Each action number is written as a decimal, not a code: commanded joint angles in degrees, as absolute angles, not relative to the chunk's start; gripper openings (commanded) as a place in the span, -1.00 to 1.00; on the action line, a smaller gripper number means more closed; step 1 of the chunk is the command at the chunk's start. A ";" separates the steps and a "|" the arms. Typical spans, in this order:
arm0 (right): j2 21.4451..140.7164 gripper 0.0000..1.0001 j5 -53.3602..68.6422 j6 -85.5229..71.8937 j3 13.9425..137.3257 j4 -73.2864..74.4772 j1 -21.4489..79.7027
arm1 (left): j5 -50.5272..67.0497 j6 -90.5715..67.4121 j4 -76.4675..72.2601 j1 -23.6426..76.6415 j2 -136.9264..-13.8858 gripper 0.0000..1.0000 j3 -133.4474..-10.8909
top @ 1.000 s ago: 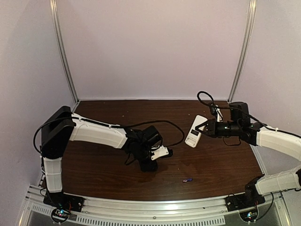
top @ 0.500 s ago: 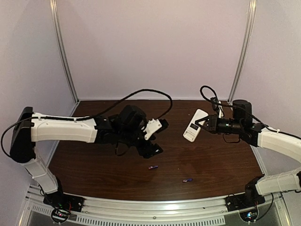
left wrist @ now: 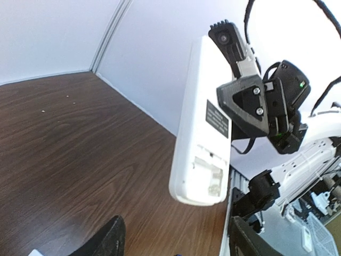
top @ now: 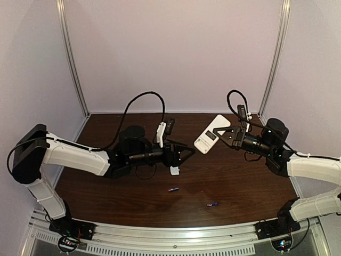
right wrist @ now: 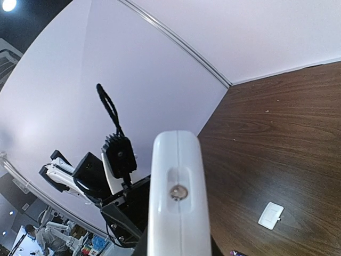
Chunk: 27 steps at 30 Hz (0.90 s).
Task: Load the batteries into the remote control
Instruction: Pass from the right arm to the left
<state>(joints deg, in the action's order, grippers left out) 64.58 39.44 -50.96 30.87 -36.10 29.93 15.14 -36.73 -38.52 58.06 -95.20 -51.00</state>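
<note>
Right gripper (top: 219, 133) clamps remote control (top: 208, 136), raised far right. Left gripper (top: 185, 154) wide open, empty. 2 batteries (top: 173, 189) on table (top: 106, 186), near side.

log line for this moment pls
left gripper open, empty | right gripper shut on remote control, held off table | batteries both on table, none loaded | cover on table
</note>
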 commanded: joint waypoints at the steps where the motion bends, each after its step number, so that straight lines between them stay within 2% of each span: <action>1: 65.20 -0.98 37.09 -53.93 30.75 -45.07 32.41 | 18.72 -44.94 -53.97 58.10 -97.64 0.36 -50.18; 4: 65.67 -0.98 36.54 -54.11 30.61 -45.99 33.72 | 20.31 -47.16 -58.66 58.10 -98.97 0.29 -49.64; 9: 67.05 -0.97 35.95 -55.44 29.55 -49.62 35.55 | 23.54 -48.96 -61.23 58.18 -101.88 0.01 -51.11; 19: 67.23 -0.84 38.35 -54.48 29.63 -48.29 36.56 | 27.23 -49.27 -64.03 57.79 -101.77 -0.83 -50.03; 21: 66.22 -0.63 39.34 -53.22 29.85 -45.40 36.52 | 29.06 -49.24 -63.45 57.39 -101.18 -0.93 -49.45; 22: 65.57 -0.37 39.98 -52.36 30.09 -43.26 36.34 | 30.29 -49.25 -62.78 57.06 -100.83 -0.97 -49.26; 24: 63.76 -0.01 41.23 -49.48 30.75 -38.17 35.86 | 33.40 -48.38 -59.44 56.31 -99.77 -1.00 -48.96; 27: 60.51 0.42 42.98 -45.36 31.59 -29.02 34.69 | 38.43 -43.49 -50.49 55.89 -97.30 -1.00 -50.37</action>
<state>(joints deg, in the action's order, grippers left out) 64.53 40.29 -50.76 30.50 -41.85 35.88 30.68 -50.43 -59.09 56.90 -101.49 -49.76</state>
